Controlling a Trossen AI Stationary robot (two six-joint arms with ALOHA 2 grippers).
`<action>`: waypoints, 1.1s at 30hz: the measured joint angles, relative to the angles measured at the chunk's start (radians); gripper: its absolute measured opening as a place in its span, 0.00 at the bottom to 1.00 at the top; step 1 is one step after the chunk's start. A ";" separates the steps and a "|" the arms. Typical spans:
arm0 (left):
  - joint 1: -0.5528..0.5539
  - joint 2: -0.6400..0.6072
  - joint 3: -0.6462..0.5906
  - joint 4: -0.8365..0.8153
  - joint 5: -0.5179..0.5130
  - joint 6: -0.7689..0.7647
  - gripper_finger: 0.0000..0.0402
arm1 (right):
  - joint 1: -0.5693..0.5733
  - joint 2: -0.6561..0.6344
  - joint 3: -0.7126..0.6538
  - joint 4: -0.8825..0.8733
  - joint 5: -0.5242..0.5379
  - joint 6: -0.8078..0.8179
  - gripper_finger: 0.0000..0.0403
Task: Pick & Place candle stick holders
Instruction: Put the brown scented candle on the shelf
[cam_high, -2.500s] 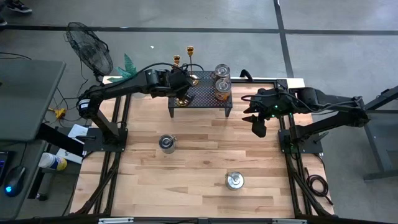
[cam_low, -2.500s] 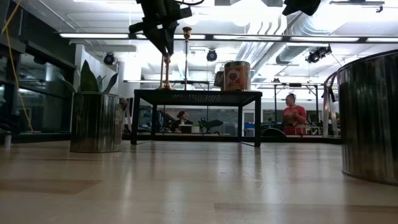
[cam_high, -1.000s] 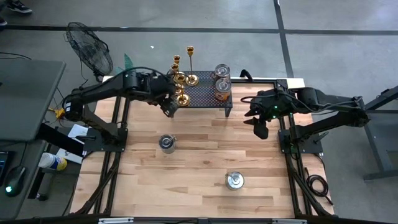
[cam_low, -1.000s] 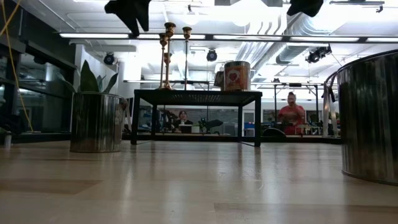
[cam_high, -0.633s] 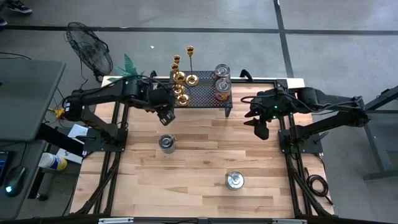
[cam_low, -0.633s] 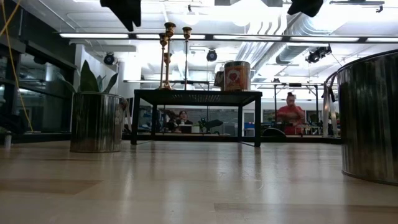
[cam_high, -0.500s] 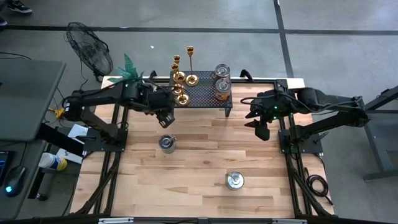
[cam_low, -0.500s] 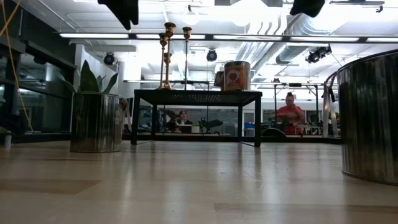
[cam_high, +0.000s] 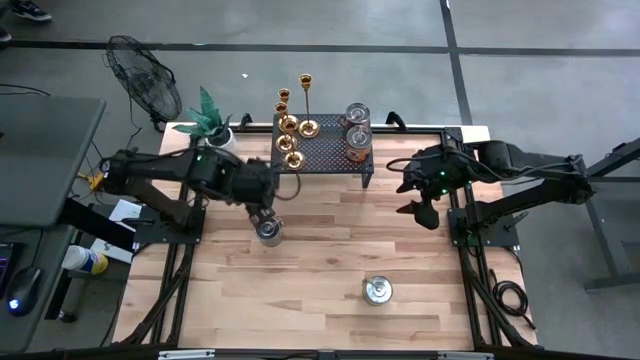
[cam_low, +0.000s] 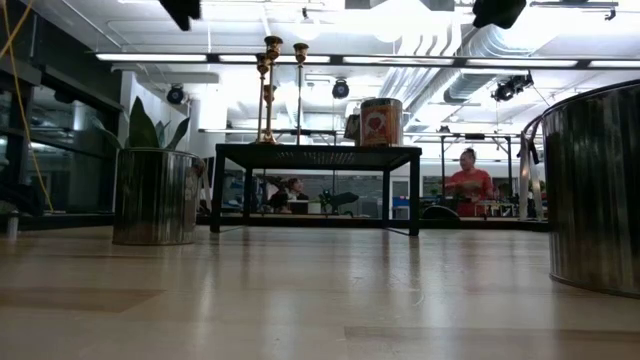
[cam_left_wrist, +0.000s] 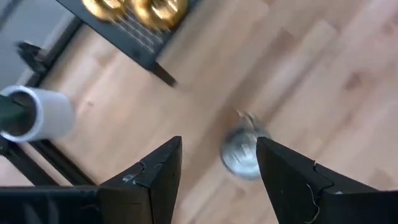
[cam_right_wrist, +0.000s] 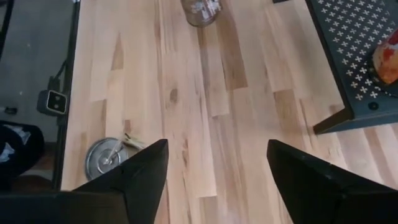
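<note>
On my left I see the left gripper hanging with its fingers apart and empty, above the steel cup on the wooden table. The candle stick holders stand clustered at the left end of the black rack. On the right, the right gripper hovers with its fingers spread, holding nothing, well apart from the holders.
</note>
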 joint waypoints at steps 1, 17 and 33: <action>-0.016 0.000 -0.001 -0.003 0.019 -0.006 0.50 | 0.000 0.002 0.000 0.000 0.000 -0.007 0.66; -0.127 0.005 -0.124 0.042 0.132 -0.078 0.69 | 0.000 0.070 0.000 -0.041 0.066 -0.118 0.66; -0.040 0.005 -0.441 0.357 0.336 -0.076 0.99 | -0.001 -0.041 -0.265 -0.006 0.058 -0.109 0.67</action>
